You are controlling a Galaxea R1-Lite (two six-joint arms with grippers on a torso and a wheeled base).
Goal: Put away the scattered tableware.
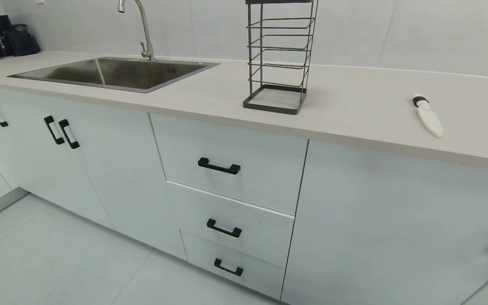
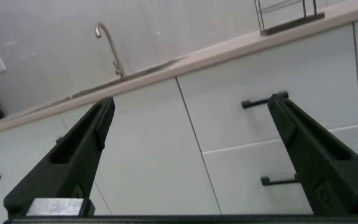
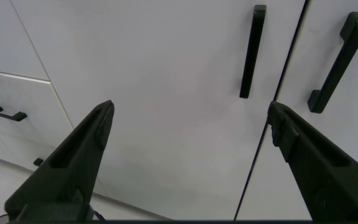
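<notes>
Counter [image 1: 354, 97]: white knife [image 1: 427, 115] at 3 o'clock from rack [image 1: 278, 59], not put away. Left gripper [image 2: 192, 101], right gripper [image 3: 191, 107] wide, empty.

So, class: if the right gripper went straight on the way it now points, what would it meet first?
Most likely the white cabinet door: the open right gripper faces its flat panel, with the black handle off to one side. How far off the door is, I cannot tell.
</notes>
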